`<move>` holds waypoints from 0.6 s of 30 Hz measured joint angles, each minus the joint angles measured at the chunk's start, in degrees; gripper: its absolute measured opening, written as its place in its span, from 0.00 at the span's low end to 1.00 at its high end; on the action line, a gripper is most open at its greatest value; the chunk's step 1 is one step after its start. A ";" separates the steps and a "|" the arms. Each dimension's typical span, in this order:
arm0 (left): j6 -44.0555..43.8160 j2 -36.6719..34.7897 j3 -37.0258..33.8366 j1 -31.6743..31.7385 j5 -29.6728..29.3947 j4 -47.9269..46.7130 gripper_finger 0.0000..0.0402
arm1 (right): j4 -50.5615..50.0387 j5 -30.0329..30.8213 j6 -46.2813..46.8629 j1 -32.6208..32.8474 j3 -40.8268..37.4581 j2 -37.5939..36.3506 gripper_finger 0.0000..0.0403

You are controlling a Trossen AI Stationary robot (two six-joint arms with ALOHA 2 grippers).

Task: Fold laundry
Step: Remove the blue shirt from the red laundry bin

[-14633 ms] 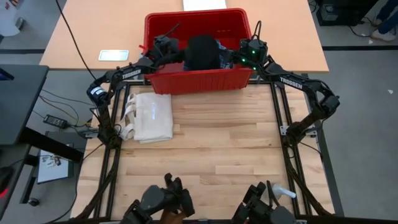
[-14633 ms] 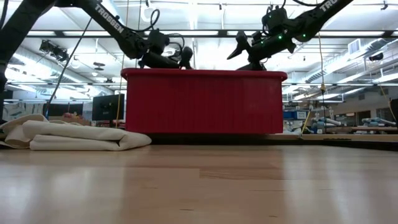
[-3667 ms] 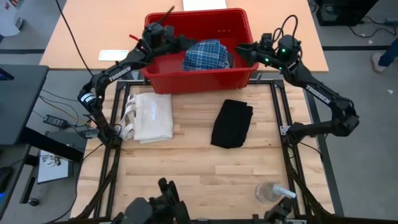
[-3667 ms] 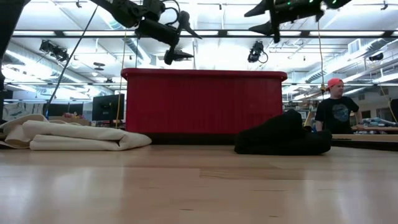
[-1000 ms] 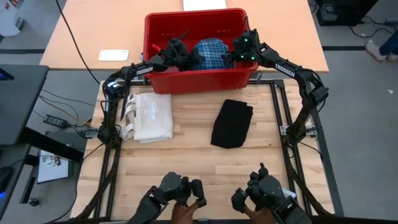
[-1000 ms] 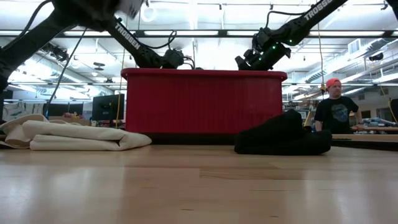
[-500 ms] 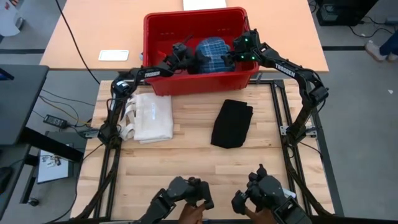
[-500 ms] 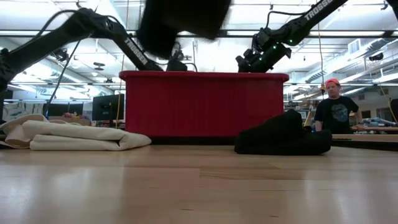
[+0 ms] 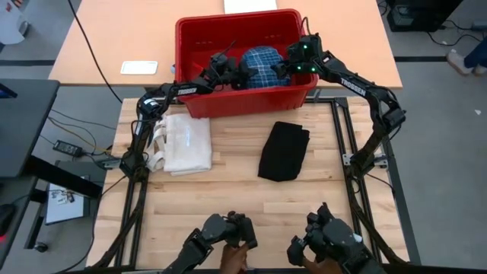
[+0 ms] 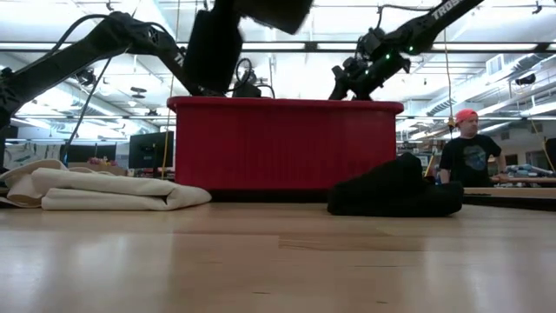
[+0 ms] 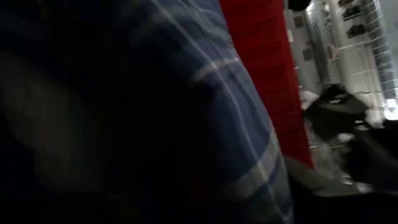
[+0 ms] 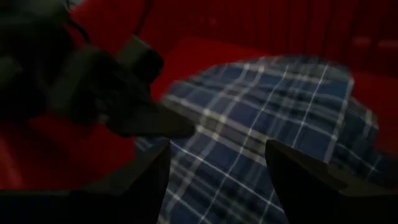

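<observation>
The blue-and-white plaid garment (image 9: 262,65) lies bunched in the red bin (image 9: 243,99) at the table's far edge. My left gripper (image 9: 232,70) is inside the bin, against the plaid's left side, and the cloth (image 11: 236,124) fills its wrist view. My right gripper (image 12: 217,180) hangs open over the plaid's right part (image 12: 261,118); the high view shows this gripper (image 9: 291,70) in the bin. The black garment (image 9: 283,151) lies folded flat on the table in front of the bin. No grey garment shows. My right gripper reaches into the bin from the right, slanting down, with one finger (image 12: 149,180) on each side of a stretch of plaid. Whether the fingertips touch the cloth I cannot tell.
A folded cream cloth (image 9: 183,143) lies on the table's left part. Bare wood runs across the middle and near side. Two dark hand controls (image 9: 224,236) with a person's hands sit at the near edge. A person (image 10: 466,152) stands in the room beyond.
My left arm has reached farther to the right inside the bin, closing in on the plaid's left side. My right gripper has stayed over the plaid's right part. The black garment and the cream cloth have not moved.
</observation>
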 joint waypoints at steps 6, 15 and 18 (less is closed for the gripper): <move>2.63 0.07 -0.08 2.57 2.29 3.07 0.05 | 0.07 0.58 -0.14 0.02 0.00 -5.97 0.67; 2.36 -0.94 4.03 5.03 8.70 16.72 0.04 | -0.22 2.11 -0.61 -0.59 0.01 -13.08 0.67; 7.73 -0.94 9.62 4.55 13.26 11.69 0.04 | -0.61 2.19 -0.92 -1.44 0.01 -14.22 0.67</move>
